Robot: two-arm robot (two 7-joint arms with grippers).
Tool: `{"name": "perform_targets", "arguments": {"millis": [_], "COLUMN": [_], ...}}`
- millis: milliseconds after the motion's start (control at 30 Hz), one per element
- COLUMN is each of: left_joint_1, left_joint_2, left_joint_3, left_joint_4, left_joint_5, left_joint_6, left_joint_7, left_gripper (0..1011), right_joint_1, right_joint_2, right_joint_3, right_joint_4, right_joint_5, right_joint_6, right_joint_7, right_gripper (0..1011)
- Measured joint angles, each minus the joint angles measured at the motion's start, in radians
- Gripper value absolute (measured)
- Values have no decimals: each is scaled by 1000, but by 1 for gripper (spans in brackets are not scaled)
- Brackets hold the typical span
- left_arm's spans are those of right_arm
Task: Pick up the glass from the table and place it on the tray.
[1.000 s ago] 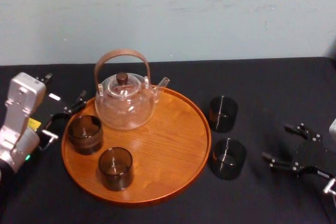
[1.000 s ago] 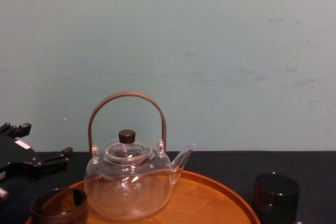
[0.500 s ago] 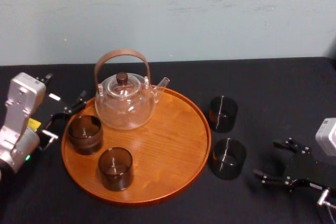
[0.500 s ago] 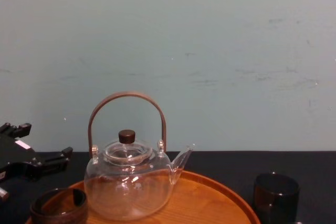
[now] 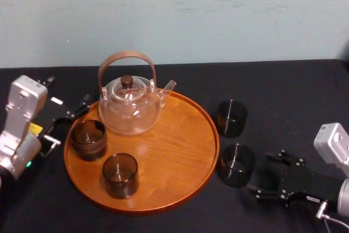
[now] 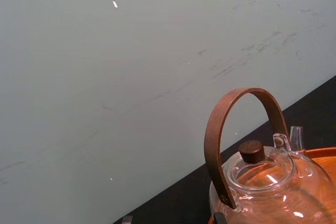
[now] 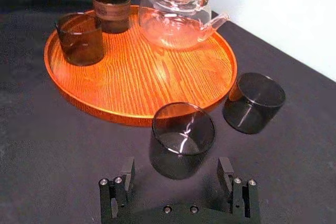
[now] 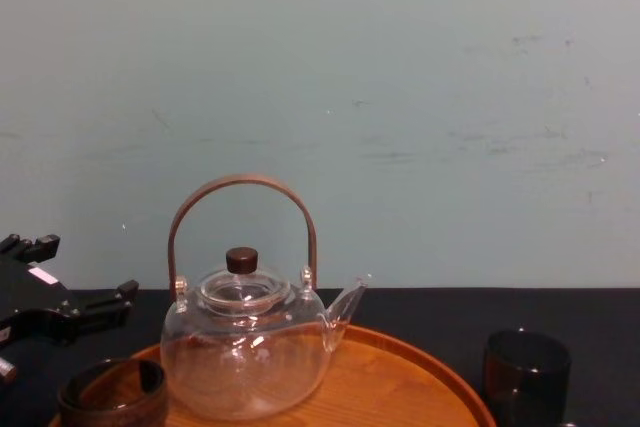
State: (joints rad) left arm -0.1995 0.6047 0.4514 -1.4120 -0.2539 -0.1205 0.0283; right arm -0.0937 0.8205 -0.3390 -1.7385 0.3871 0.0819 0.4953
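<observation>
Black tabletop (image 5: 283, 96) meets pale wall (image 5: 163, 15). Right gripper (image 5: 263, 174), fingers open, at 4 o'clock of tray (image 5: 180, 151), beside glass (image 5: 235, 163); left gripper (image 5: 66, 123), fingers open, at 9 o'clock.

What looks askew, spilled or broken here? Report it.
Nothing stands out. The teapot and four glasses stand upright. The right gripper, fingers open, faces the nearer table glass; the left gripper sits beside the tray.

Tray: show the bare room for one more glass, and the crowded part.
The tray's right half is bare, between teapot, front glass and right rim. Left side is crowded: teapot, banded glass, front glass. Right gripper, open, is at the near table glass; left gripper is parked beside the tray's left rim.
</observation>
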Motion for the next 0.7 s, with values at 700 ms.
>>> {"name": "perform_targets", "arguments": {"millis": [700], "left_joint_1": [0], "left_joint_2": [0], "left_joint_3": [0], "left_joint_4": [0], "left_joint_5": [0], "left_joint_6": [0], "left_joint_7": [0], "left_gripper": [1001], "right_joint_1": [60], "right_joint_2": [-68], "right_joint_3": [-6], "right_joint_4": [29], "right_joint_5": [28], "right_joint_6": [121], "right_joint_7": [24], "right_gripper": [1002]}}
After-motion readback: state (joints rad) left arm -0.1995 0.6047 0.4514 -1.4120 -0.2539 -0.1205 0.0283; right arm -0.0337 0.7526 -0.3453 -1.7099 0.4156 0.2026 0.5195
